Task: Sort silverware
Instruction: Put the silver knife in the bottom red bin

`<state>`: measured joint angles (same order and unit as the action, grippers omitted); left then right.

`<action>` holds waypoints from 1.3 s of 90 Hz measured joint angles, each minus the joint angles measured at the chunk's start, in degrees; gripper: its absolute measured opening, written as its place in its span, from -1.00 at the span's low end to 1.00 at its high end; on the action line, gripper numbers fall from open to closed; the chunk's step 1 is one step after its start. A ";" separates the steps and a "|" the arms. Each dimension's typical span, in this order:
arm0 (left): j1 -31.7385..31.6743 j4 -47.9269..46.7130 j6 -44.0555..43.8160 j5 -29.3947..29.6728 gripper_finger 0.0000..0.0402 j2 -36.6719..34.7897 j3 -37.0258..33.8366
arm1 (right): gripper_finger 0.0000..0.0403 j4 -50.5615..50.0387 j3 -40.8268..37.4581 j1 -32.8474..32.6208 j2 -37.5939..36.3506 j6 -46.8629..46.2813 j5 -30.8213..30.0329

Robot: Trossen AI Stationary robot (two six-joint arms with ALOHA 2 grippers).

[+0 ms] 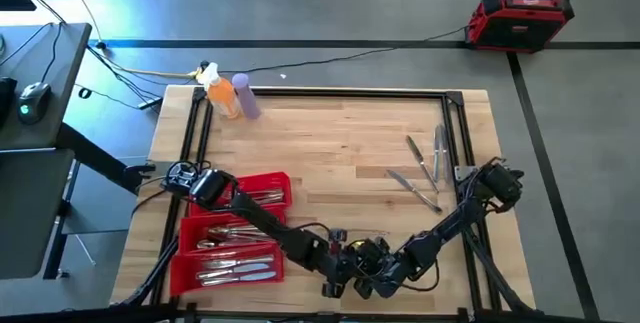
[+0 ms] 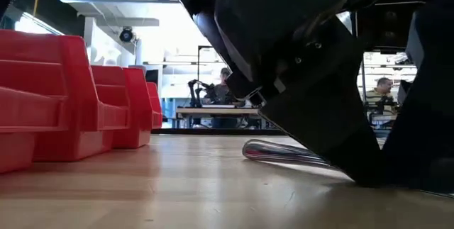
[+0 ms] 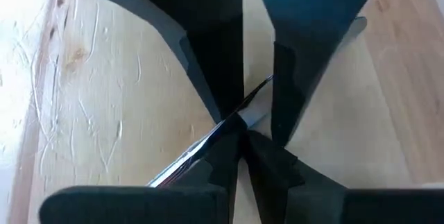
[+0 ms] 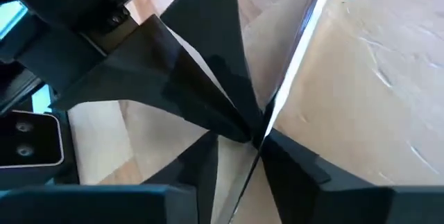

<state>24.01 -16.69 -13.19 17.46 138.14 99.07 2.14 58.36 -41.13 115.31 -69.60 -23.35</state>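
My two grippers meet near the table's near edge, at its middle: the left gripper and the right gripper. Only the left is shut on one slim silver piece of silverware; whether it is a fork, knife or spoon I cannot tell. In the low view its rounded free end shows low over the wood. A red tray at the near left holds more silverware in its compartments. Several loose pieces lie flat on the table at the right. My left gripper pinches the piece's slim shaft between its two fingertips, which lie across it. The fingers slant down toward the table. One end sticks out past them. My right gripper is open, with the same shaft between its two fingertips, right beside the left gripper's fingers and facing them. Its fingers lie across the piece. The long bright part reaches away over the wood.
An orange bottle and a purple bottle stand at the far left corner. A dark frame runs along the table's edges. Bare wood lies in the table's middle. In the low view, people show in the room behind.
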 joint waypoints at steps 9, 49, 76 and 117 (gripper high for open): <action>0.02 -0.62 0.00 0.21 -0.91 -0.53 0.06 | -0.74 -2.70 0.35 0.01 -0.12 0.52 0.28; 2.52 -15.11 7.19 3.31 -0.90 -8.05 0.00 | -1.00 -9.13 1.45 0.07 -0.30 0.82 3.51; 1.14 -16.53 9.31 -2.03 -0.63 -6.47 0.12 | -1.00 -9.60 3.05 -0.06 0.04 4.25 3.21; 2.05 -22.75 7.68 -4.03 -0.46 -10.17 0.02 | -1.00 -9.84 3.02 -0.13 0.04 4.74 3.05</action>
<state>26.06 -39.44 -5.51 13.43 127.97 99.08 -7.70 61.39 -41.25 115.35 -64.86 -20.30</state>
